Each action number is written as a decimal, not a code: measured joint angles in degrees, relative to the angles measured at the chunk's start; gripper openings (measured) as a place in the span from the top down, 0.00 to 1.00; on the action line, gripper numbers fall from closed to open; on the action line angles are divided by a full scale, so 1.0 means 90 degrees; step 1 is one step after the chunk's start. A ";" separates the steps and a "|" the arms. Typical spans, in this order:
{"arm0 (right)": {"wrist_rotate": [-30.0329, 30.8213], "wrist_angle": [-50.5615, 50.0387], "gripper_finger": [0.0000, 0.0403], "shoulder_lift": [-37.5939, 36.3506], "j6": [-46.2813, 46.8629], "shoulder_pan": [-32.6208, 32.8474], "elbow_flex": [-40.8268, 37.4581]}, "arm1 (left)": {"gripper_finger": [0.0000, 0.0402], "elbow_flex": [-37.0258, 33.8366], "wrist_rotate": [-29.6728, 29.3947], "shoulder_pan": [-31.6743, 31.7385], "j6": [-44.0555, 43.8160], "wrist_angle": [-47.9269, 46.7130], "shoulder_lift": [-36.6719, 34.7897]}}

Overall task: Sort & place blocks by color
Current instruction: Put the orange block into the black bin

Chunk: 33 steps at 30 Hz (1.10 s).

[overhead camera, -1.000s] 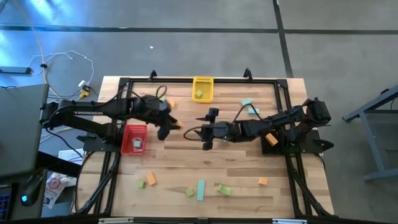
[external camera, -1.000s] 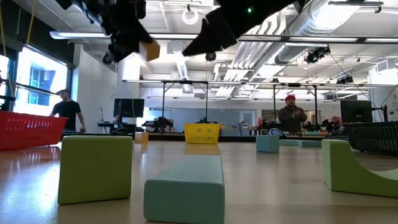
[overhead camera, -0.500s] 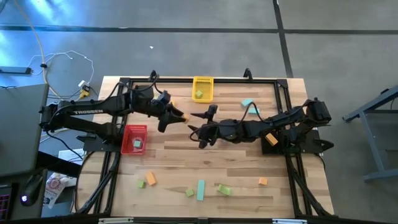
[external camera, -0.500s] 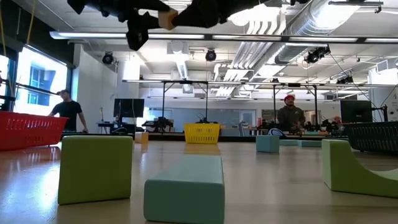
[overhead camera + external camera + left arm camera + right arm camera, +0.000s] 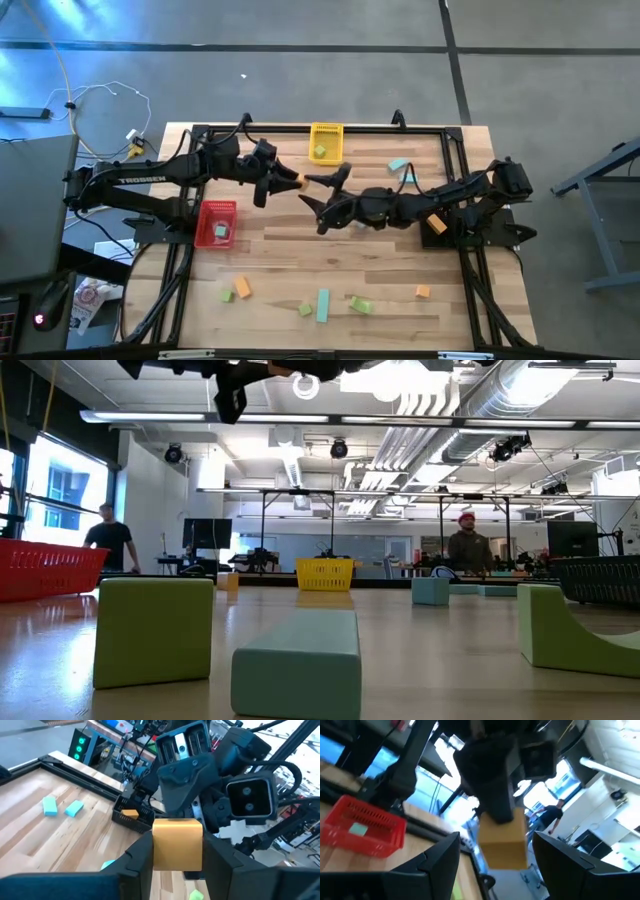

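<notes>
My left gripper point(image 5: 290, 181) is shut on an orange cube point(image 5: 299, 182) held high over the middle of the table. In the left wrist view the cube point(image 5: 177, 840) sits between its fingers. My right gripper point(image 5: 322, 190) faces it from the table's right, open. In the right wrist view its fingers point(image 5: 437, 862) stand on either side of the orange cube point(image 5: 504, 842) with gaps, touching nothing. Other blocks lie flat on the table: two teal ones point(image 5: 402, 171) toward the far right, and several green, orange and teal ones point(image 5: 323, 305) along the near edge. My left gripper pinches the orange cube by two opposite side faces point(image 5: 156, 850) between its two fingers point(image 5: 137, 862). The fingers reach roughly level from the table's left. The cube is lifted clear of the table, sticking out beyond the fingertips toward my right gripper.
A red bin point(image 5: 216, 222) holding a block stands at the left, a yellow bin point(image 5: 326, 142) with a green block at the far edge, and a black bin point(image 5: 435, 225) with an orange block at the right. People stand in the room beyond the table point(image 5: 470, 545).
My left gripper has carried the orange cube up and from beside the red bin toward the table's right and far edge. My right gripper, still open, has moved toward the table's left until its fingers flank the cube.
</notes>
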 joint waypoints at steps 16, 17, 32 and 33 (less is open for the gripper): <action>-0.0365 0.0167 0.65 0.0000 0.0137 -0.0253 -0.0005 | 0.72 0.0000 0.0066 0.0000 -0.0047 0.0163 0.0002; -0.0365 0.0167 0.67 0.0000 0.0104 -0.0253 -0.0005 | 0.72 0.0000 0.0066 0.0000 -0.0064 0.0162 0.0002; -0.0308 0.0039 0.74 0.0005 0.0408 -0.0253 -0.0005 | 0.65 0.0000 0.0015 -0.0002 0.0062 0.0035 0.0005; -0.0272 0.0008 0.74 0.0008 0.0416 -0.0253 -0.0005 | 0.64 0.0000 -0.0012 -0.0005 0.0079 -0.0005 0.0005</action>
